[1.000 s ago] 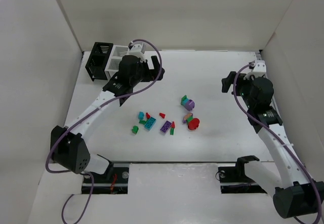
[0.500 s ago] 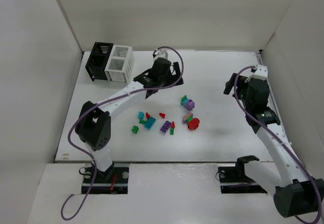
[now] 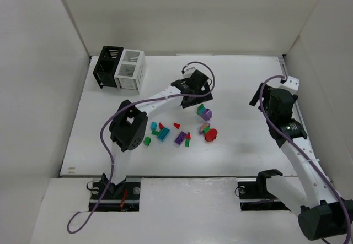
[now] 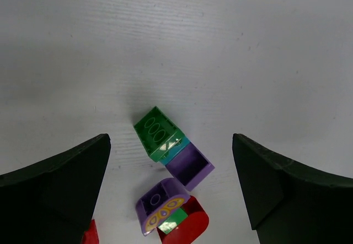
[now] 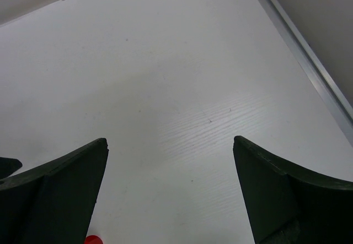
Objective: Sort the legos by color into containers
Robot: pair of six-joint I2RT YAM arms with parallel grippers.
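The legos [image 3: 179,131] lie loose in a small group a little nearer the near edge than the middle of the white tabletop [image 3: 237,73], all of them outside the containers. The black container [image 3: 108,65] and the white container [image 3: 131,68] stand upright at the far left corner of the tabletop, touching side by side, with the black one nearer the left edge. They are well apart from the legos. The left end effector [image 3: 197,92] hangs over the far right part of the group. Its jaws stand wide apart and grip nothing. In the left wrist view a green brick [image 4: 158,134] lies on the tabletop below the gap of this end effector [image 4: 170,142]. A purple brick [image 4: 190,166] is just beside the green one, and a rounded purple piece [image 4: 160,205] and a red piece [image 4: 190,226] are closer to the camera. The right end effector [image 3: 270,96] is above the right side of the tabletop, away from the legos. In its own view this end effector [image 5: 170,145] is wide open too, with only bare tabletop between the fingers [image 5: 55,189].
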